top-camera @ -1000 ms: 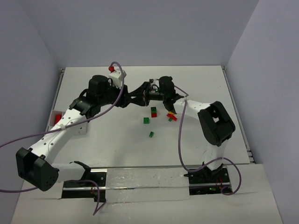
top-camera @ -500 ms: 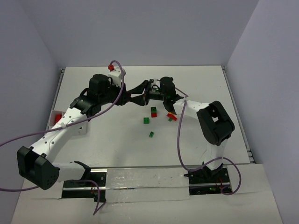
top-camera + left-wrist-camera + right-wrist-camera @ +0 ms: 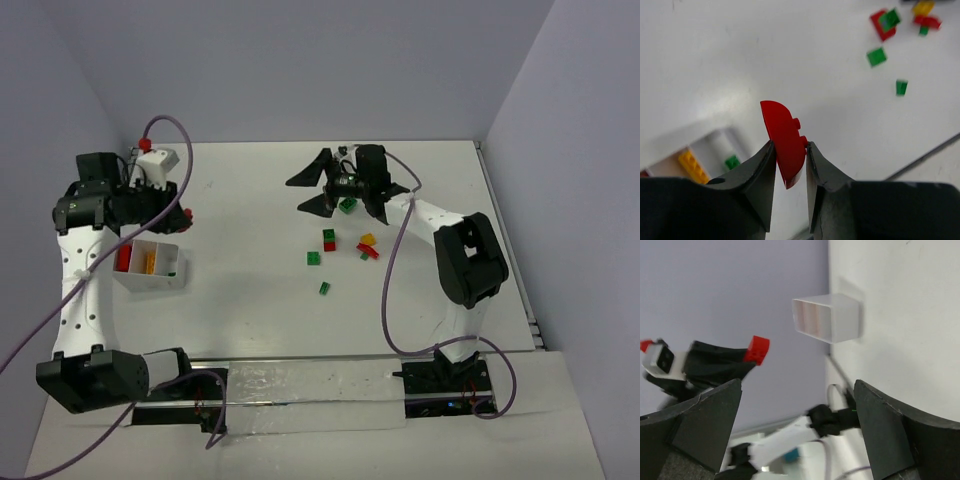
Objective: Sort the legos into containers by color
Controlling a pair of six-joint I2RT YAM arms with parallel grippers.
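Observation:
My left gripper [image 3: 789, 145] is shut on a red lego [image 3: 782, 125] with a rounded edge. In the top view this left gripper [image 3: 180, 213] hangs just above the white container [image 3: 182, 270] at the table's left. My right gripper [image 3: 312, 190] stands wide open at the far middle with nothing between its fingers [image 3: 705, 425]. A green lego [image 3: 347, 205] lies close under its wrist. Loose legos lie near it: a red-green pair [image 3: 329, 240], two green ones [image 3: 314, 258] [image 3: 325, 288], a yellow one [image 3: 367, 239] and a red one [image 3: 370, 252].
The container's compartments hold red pieces [image 3: 123, 258], a yellow piece [image 3: 692, 167] and a green piece [image 3: 731, 161]. The container [image 3: 827, 317] shows small in the right wrist view. Grey walls close in the table on three sides. A metal rail [image 3: 300, 385] runs along the near edge.
Both grippers met at the table's middle before. The left arm has swung left to the container with the red lego in its jaws. The right gripper has opened wide.

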